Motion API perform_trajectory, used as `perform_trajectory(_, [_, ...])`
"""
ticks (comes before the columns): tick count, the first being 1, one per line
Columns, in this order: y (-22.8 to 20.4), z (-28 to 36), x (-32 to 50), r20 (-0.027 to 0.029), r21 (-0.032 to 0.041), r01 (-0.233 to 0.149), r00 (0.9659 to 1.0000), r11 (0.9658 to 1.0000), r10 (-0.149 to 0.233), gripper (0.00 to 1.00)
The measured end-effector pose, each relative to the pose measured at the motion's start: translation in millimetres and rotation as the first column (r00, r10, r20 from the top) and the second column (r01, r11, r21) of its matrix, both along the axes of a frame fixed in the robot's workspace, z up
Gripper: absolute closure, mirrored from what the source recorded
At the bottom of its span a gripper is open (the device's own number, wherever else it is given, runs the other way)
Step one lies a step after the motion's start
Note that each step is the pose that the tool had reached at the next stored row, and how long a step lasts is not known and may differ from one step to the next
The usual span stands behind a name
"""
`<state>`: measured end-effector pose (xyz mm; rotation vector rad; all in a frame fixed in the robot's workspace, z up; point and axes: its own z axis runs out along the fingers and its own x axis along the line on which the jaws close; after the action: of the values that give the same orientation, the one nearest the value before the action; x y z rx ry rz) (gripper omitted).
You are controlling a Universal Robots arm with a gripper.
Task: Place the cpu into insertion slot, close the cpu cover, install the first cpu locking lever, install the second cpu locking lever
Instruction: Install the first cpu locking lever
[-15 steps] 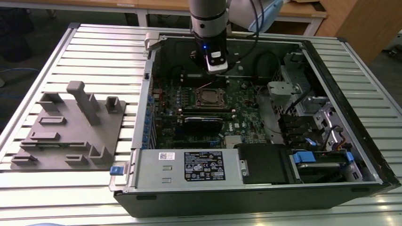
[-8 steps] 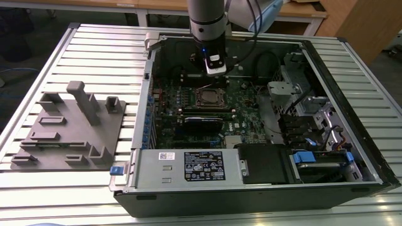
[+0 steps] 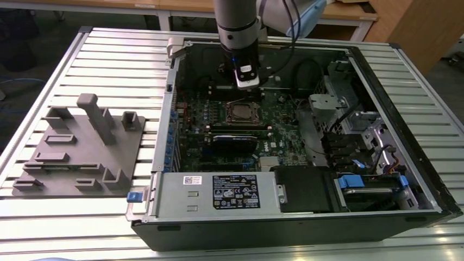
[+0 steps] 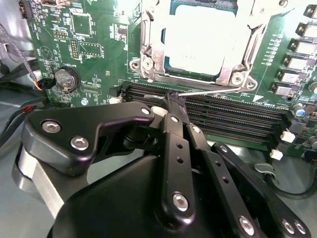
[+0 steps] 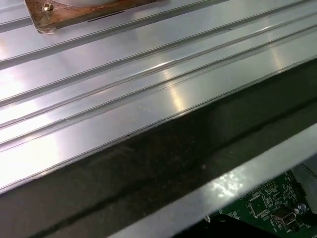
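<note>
Here the gripper (image 4: 174,101) has its fingers pinched together on the thin lever (image 4: 208,90) just beside the socket (image 4: 148,59). Judging by this, it should be swung slowly and kept low so it hooks cleanly. Beyond, the chip (image 4: 208,34) sits in the socket, cover (image 4: 247,52) down, inside the open computer case (image 3: 406,179).

Black gripper (image 4: 174,105) with fingertips pressed together, touching a thin wire lever (image 4: 208,91) beside the covered cpu (image 4: 203,37), at twelve o'clock on the green motherboard (image 4: 99,54).
</note>
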<state>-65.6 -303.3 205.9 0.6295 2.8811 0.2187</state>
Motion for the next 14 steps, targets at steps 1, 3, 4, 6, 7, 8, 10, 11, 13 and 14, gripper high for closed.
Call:
perform_trajectory(1, [0.5,-1.0,0.0,0.0016,0.0,0.0,1.0,1.0,0.0,0.9])
perform_trajectory(3, [1.3,-3.1,0.0,0.0034,-0.0002,0.0,1.0,1.0,0.0,0.9])
perform_trajectory(4, [1.5,-3.8,0.0,0.0034,-0.0003,0.0,1.0,1.0,0.0,0.9])
perform_trajectory(6, [2.2,-4.8,0.0,0.0035,-0.0004,0.0,1.0,1.0,0.0,0.9])
perform_trajectory(7, [2.7,-5.4,0.2,0.0043,-0.0002,0.0,1.0,1.0,0.0,0.9])
perform_trajectory(8, [2.8,-5.5,0.1,0.0041,-0.001,0.0,1.0,1.0,0.0,0.9])
perform_trajectory(10, [2.9,-5.5,0.0,0.0034,-0.0021,0.0,1.0,1.0,0.0,0.9])
perform_trajectory(11, [2.9,-5.5,0.0,0.0035,-0.0021,0.0,1.0,1.0,0.0,0.9])
perform_trajectory(13, [2.9,-5.6,0.0,0.0034,-0.0021,0.0,1.0,1.0,0.0,0.9])
perform_trajectory(14, [2.9,-5.5,0.0,0.0034,-0.0022,0.0,1.0,1.0,0.0,0.9])
